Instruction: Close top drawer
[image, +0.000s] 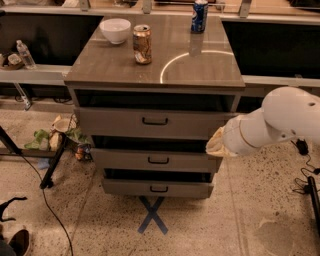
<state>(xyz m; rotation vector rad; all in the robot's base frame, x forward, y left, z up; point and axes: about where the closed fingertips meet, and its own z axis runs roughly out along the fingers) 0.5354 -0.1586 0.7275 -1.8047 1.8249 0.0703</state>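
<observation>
- While the top drawer (150, 122) is standing partly pulled out of the grey cabinet (200, 70), a dark gap is showing above its tall front, and its small black handle (154, 121) is sitting mid-front.
- The gripper (216, 144) is sitting at the right end of that drawer's front, by the lower right corner and held clear in front of it. It is clenched, but whether it is grasping anything cannot be told, as its pale tip is showing only as one rounded shape.
- The white arm (280, 120) is reaching in from the right side of the scene. A large rounded joint is hanging to the right of the cabinet, and the thick forearm is sloping down and to the left from it toward the drawer's corner.
- The middle drawer (155, 161) and the bottom drawer (157, 189) are also standing slightly out, each narrower than the one above and each showing a dark slot over its front.
- On the cabinet top, a white bowl (115, 30) is resting at the far left, a tan can (142, 44) is standing just beside it on the right, and a blue can (199, 16) is standing at the far edge.
- A blue tape cross (152, 215) is lying on the speckled floor just near of the bottom drawer.
- A black cable (45, 200) is trailing across the floor at the left, and crumpled litter (55, 137) is lying beside the cabinet's left side.
</observation>
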